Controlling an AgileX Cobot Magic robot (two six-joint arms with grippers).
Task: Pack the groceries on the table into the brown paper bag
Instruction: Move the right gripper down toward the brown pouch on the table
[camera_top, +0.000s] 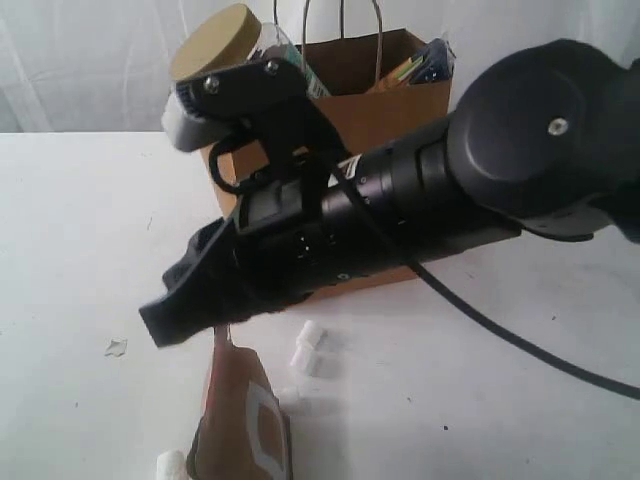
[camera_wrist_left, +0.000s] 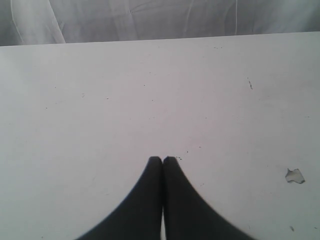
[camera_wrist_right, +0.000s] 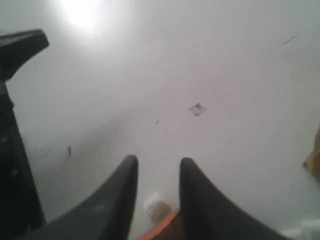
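white drapes hang behind a white counter (camera_top: 70, 250), bare over most of its left half. the left end effector (camera_wrist_left: 162, 161) hangs over that bare stretch with its two black fingers pressed tip to tip, holding nothing; it looks parked out of the way. near the front edge, left of centre, lies the brown-orange pouch (camera_top: 240, 415), partly cut off by the view, so it is not yet packed. the right arm (camera_top: 450, 190) reaches across from the right side. its end effector (camera_wrist_right: 158, 161) hangs just above the pouch's far end, with a clear gap between the fingers and nothing in it, likely lined up to come down on the pouch. small white bits (camera_top: 310, 348) lie just right of the pouch. at the back edge, centre, stands the brown paper bag (camera_top: 400, 110), mouth up. the mustard-lidded jar (camera_top: 215, 40) tilts out at its left end, its lower part hidden by the arm. a packet with a navy end (camera_top: 436, 60) pokes up at the bag's right corner.
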